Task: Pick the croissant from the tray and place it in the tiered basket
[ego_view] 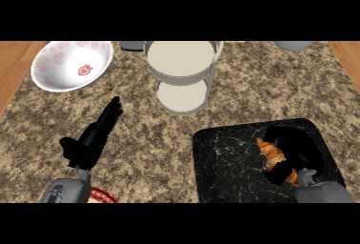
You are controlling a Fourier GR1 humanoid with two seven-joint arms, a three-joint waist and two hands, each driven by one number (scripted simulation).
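My right hand (294, 153) at 4 o'clock, fingers curled over the croissant (271, 150) on the black tray (225, 162), pastry half hidden beneath them, tiered basket (181, 71) at 12 o'clock, cut off at top, my left hand (95, 136) at 8 o'clock, fingers straight, holding nothing

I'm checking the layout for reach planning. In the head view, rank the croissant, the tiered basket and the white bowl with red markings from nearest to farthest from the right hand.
1. The golden-brown croissant, on the black marbled tray, under the right hand.
2. The beige round tiered basket, up and to the left, at the counter's far middle.
3. The white bowl with red markings, far left corner.
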